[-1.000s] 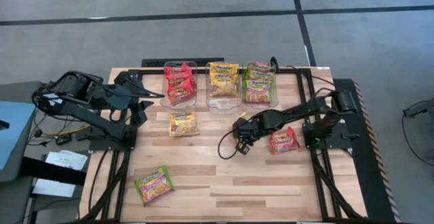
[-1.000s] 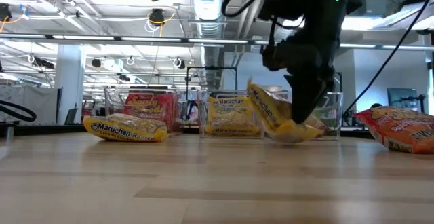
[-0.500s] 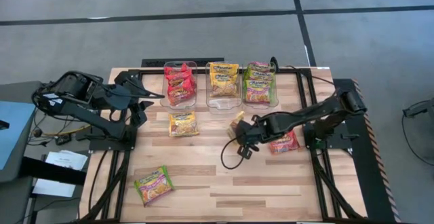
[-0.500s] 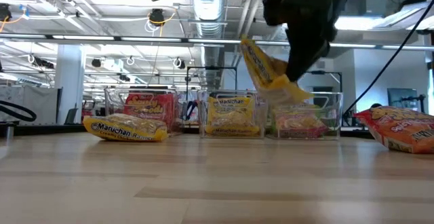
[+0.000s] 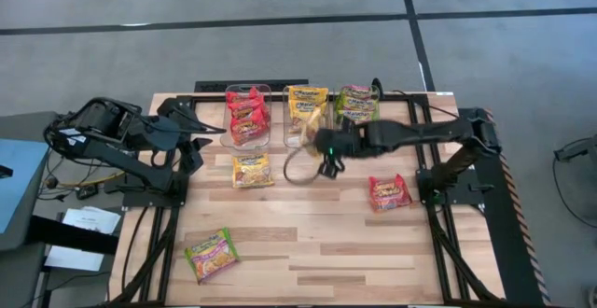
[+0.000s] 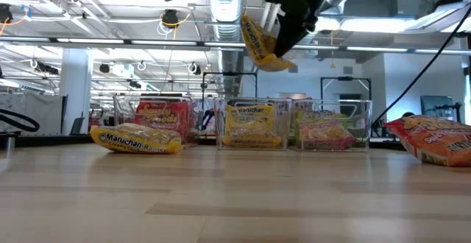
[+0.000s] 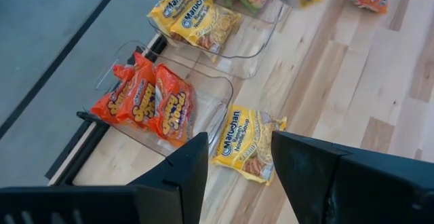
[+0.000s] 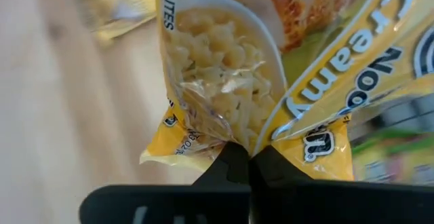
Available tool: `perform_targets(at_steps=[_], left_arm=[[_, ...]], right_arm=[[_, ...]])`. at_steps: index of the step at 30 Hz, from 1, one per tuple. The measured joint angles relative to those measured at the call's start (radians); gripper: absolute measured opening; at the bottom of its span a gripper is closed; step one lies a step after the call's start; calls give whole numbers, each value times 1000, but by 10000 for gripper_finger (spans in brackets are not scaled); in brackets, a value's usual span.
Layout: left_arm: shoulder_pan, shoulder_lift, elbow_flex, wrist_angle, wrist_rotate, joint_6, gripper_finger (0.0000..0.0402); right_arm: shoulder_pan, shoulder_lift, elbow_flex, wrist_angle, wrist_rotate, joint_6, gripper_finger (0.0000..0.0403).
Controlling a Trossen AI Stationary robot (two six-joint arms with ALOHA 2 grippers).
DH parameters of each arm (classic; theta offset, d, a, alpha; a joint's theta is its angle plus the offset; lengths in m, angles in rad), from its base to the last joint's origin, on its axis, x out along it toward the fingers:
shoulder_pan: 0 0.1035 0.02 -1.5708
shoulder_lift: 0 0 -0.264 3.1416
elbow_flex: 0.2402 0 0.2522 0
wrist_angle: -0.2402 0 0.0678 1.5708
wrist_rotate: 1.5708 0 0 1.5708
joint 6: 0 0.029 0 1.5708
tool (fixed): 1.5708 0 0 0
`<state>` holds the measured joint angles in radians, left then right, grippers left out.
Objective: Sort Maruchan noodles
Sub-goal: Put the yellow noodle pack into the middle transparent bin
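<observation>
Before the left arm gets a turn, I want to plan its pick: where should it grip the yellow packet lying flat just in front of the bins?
Probably by a crimped end seam, coming straight down. The yellow packet lies flat on the table, so its thin edge seems easier to pinch than the bulging middle. The left gripper waits open nearby; the right gripper already holds another yellow packet.

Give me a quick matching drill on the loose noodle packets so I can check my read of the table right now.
Things:
1. yellow packet in the right hand
2. yellow packet on the table
3. red packet on the table
4. green-and-pink packet on the table

Places:
A. near the table's front-left corner
B. beside the right arm's base
C. lifted high, over the middle bin
D. just in front of the red bin

Pairs: 1-C, 2-D, 3-B, 4-A
</observation>
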<state>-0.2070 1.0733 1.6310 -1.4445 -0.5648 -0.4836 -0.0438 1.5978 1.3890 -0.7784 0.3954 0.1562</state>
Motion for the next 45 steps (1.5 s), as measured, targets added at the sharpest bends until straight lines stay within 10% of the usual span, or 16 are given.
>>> perform_targets(at_steps=[20, 45], left_arm=[[0, 0, 0, 0, -76, -141, 151], [0, 0, 0, -1, -101, -148, 151]], right_arm=[[-319, 219, 285, -65, 122, -672, 1], [-255, 659, 563, -438, 144, -547, 5]])
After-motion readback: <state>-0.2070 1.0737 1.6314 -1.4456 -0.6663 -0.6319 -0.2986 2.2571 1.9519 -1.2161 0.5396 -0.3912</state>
